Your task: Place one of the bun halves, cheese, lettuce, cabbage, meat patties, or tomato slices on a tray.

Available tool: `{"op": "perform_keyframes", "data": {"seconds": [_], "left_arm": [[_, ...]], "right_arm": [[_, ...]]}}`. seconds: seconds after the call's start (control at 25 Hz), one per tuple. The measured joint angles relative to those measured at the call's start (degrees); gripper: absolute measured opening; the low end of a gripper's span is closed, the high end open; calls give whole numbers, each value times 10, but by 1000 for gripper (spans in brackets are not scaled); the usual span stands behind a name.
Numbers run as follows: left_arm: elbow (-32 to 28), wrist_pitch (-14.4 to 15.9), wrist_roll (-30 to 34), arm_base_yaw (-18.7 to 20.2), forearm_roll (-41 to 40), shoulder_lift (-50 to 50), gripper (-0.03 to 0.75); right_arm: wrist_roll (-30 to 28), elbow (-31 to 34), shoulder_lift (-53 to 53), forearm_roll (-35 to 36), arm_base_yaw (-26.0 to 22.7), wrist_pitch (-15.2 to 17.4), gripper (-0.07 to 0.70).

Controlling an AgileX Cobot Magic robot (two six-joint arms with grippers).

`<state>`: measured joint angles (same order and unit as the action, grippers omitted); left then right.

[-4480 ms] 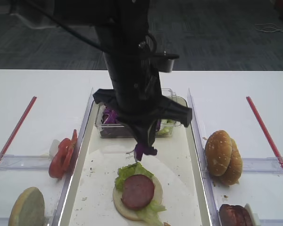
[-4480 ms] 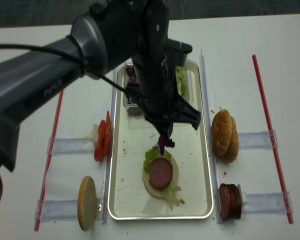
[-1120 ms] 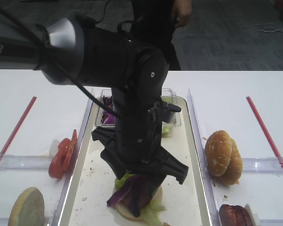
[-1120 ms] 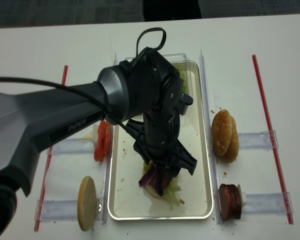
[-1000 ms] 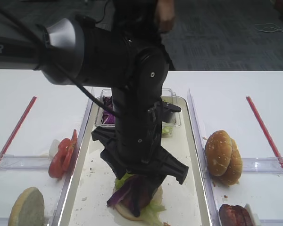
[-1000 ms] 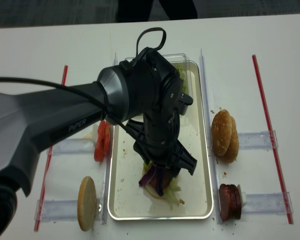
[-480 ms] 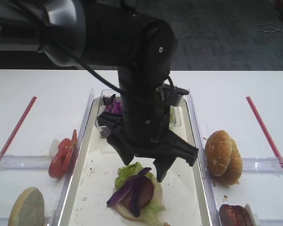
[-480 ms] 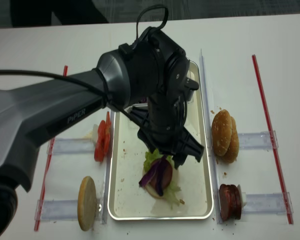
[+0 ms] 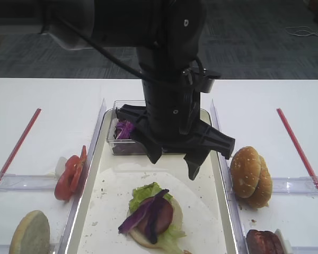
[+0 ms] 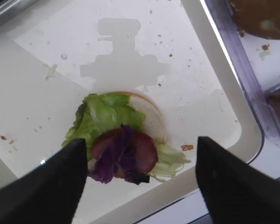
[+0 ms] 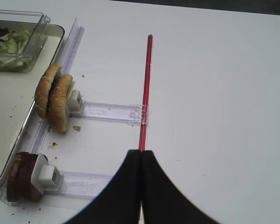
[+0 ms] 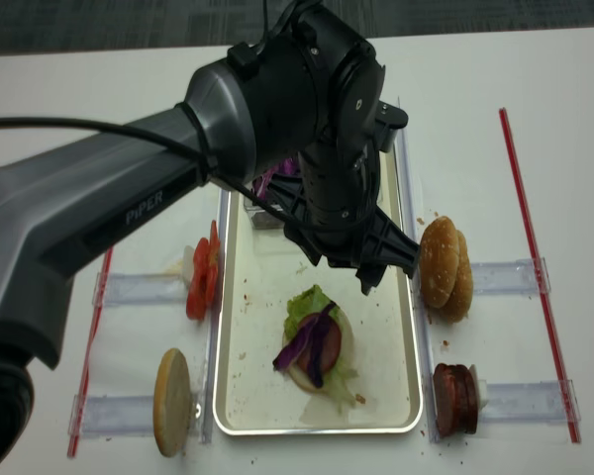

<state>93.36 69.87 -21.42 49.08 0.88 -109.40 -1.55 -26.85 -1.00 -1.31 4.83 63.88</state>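
Note:
On the long silver tray (image 9: 108, 180) (image 12: 252, 327) lies a bun half (image 9: 175, 211) with lettuce (image 9: 143, 193), a meat patty (image 9: 161, 214) and a purple cabbage strip (image 9: 139, 212) stacked on it. My left gripper (image 9: 173, 163) (image 12: 340, 273) hangs open above the stack and behind it, holding nothing. The left wrist view looks down between the wide black fingers (image 10: 56, 186) at the cabbage (image 10: 116, 158), patty (image 10: 147, 149) and lettuce (image 10: 105, 112). My right gripper (image 11: 141, 152) is shut and empty over the bare white table.
A clear box (image 9: 122, 138) of cabbage and lettuce stands at the tray's far end. Bun halves (image 9: 250, 177) (image 11: 53, 95) and meat patties (image 9: 265, 242) (image 11: 21, 176) stand in holders on the right. Tomato slices (image 9: 69, 177) and another bun half (image 9: 29, 233) are on the left. Red strips (image 9: 297, 148) flank the table.
The left gripper carried a cabbage strip down to the stack, let it go on the patty, and has risen and drawn back with its jaws open. The right gripper is unchanged.

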Motion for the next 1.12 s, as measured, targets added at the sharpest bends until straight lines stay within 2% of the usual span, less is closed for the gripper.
{"op": "perform_keyframes", "data": {"seconds": [0.2, 0.48, 1.12], "left_arm": [[0, 0, -1, -8, 0, 1, 493], [1, 1, 8, -63, 0, 19, 493], [1, 4, 86, -266, -1, 34, 493]], "right_arm": [[0, 0, 0, 0, 0, 0, 6], [0, 0, 0, 0, 0, 0, 6], [0, 0, 0, 0, 0, 0, 6]]}}
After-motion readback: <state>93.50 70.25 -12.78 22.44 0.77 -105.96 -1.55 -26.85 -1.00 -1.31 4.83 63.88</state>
